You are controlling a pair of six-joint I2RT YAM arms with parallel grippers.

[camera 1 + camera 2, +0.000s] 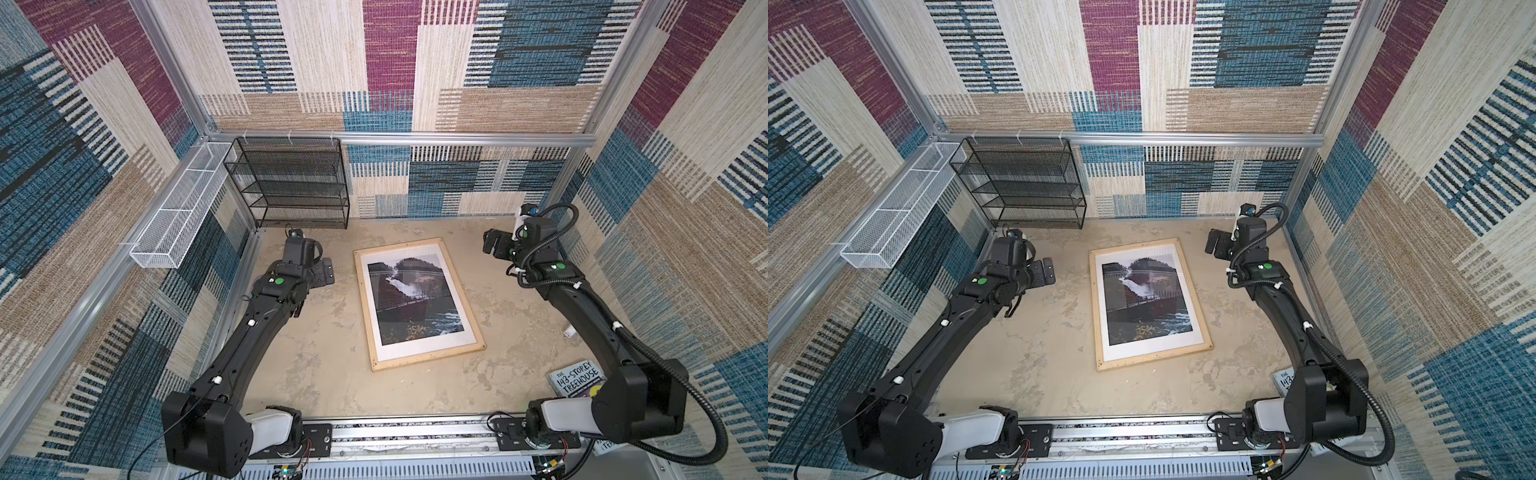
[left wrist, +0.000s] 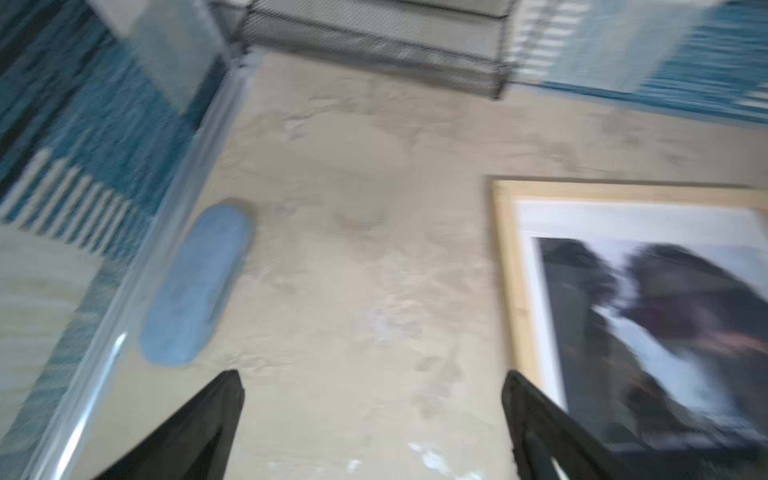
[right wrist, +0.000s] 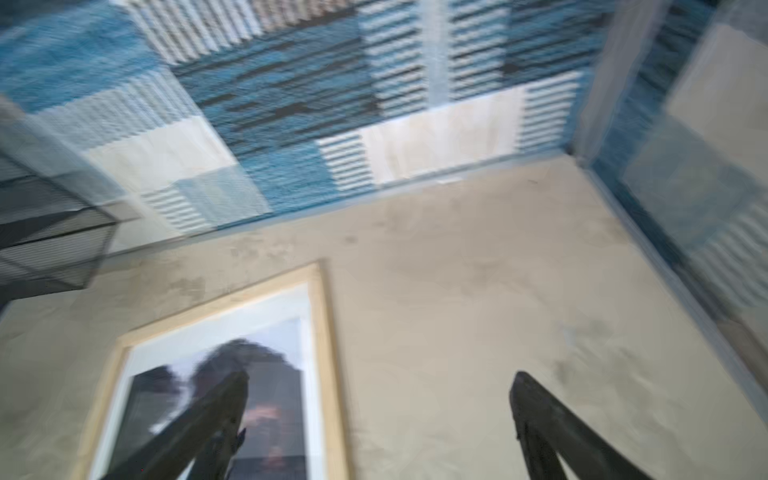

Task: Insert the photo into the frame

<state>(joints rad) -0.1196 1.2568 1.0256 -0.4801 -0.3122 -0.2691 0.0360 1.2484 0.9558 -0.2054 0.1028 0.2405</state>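
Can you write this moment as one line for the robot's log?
photo: lying inside frame | left gripper: open, empty | right gripper: open, empty | arms: both moving

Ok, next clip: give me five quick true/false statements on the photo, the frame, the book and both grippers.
1. The photo lies inside the frame. True.
2. The left gripper is shut on the frame. False: it is open, above bare table beside the frame.
3. The right gripper is open and holds nothing. True.
4. The frame stands upright on its edge. False: it lies flat on the table.
5. The book lies on the photo. False: it lies on the table by the right arm's base, apart from the frame.
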